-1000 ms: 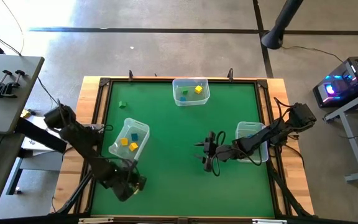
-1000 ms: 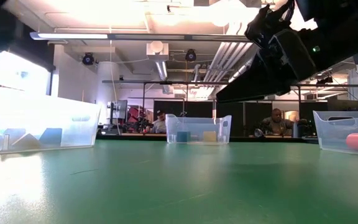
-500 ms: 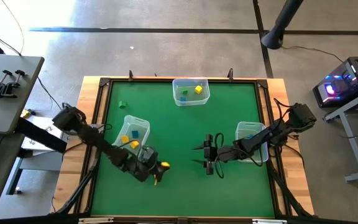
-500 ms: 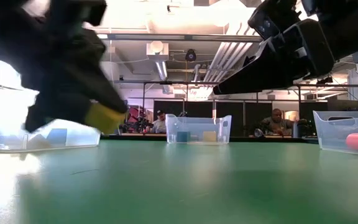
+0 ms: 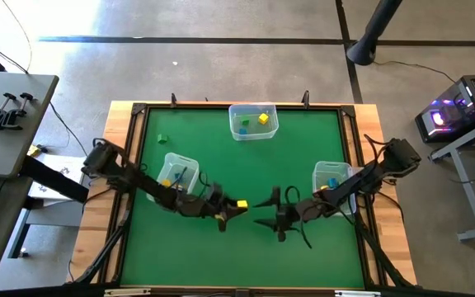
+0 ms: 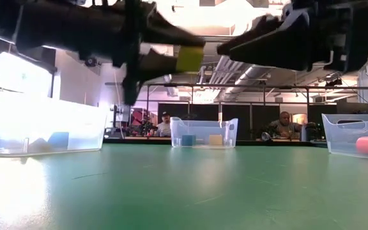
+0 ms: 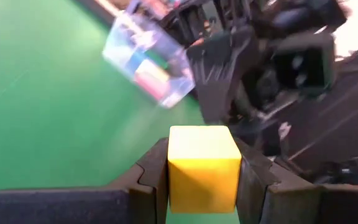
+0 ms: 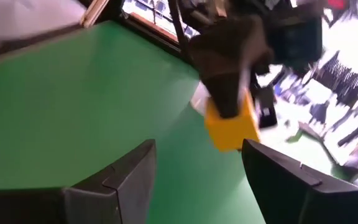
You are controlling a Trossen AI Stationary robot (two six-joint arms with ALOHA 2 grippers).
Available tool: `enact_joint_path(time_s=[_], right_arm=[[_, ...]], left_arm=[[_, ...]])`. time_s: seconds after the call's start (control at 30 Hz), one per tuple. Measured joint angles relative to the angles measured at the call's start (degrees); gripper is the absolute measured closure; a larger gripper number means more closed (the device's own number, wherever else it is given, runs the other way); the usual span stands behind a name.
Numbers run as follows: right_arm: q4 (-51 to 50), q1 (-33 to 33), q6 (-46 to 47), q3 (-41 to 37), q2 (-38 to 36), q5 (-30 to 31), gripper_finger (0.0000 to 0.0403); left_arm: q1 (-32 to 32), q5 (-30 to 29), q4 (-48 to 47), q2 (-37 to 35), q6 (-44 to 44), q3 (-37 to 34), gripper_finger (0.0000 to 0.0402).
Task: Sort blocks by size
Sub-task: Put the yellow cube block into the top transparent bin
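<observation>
- Blocks are being sorted on the green desk [image 5: 237, 165], whose three clear bins stand well apart, presumably one per size: left bin [image 5: 177, 174], far bin [image 5: 253, 120], right bin [image 5: 333, 180].
- Left arm reaches toward desk centre, carrying its load above the surface and clear of the bins.
- Right arm reaches inward to face it; the two grippers meet near the middle, which suggests a handover.
- Right gripper [image 5: 270, 212] is spread wide, nothing between its fingers [image 8: 132, 171], aimed at the cube as if to receive it.
- Left gripper [image 5: 231, 208] is clamped on the yellow cube [image 7: 203, 165], pinching opposite faces, leaving the front exposed.
- Remaining blocks: most lie in bins; one green block [image 5: 162, 139] rests loose on the desk.
</observation>
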Motion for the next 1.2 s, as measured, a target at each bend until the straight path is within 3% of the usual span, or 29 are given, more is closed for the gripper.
enact_joint_path(time_s=[0.17,0.4,0.87,1.0,1.2], right_arm=[[0.0,0.2,-10.4,2.5,0.0,0.3,0.0169],[-1.6,0.2,-17.6,7.3,0.0,9.8,0.0169],[-9.6,0.1,-19.6,12.4,-0.1,6.8,0.0172],[-10.8,0.1,-18.9,12.4,-0.1,6.5,0.0195],[-11.0,0.1,-15.4,12.4,-0.1,5.3,0.0261]], left_arm=[[1.5,5.1,6.7,0.0,4.9,0.0,0.0299],[1.8,6.3,9.5,-0.1,7.0,0.0,0.0298],[1.7,10.9,9.4,0.0,10.0,2.4,0.0298],[1.7,11.3,9.3,0.0,10.0,2.7,0.0298],[1.7,10.9,9.2,0.0,9.2,2.7,0.0285]])
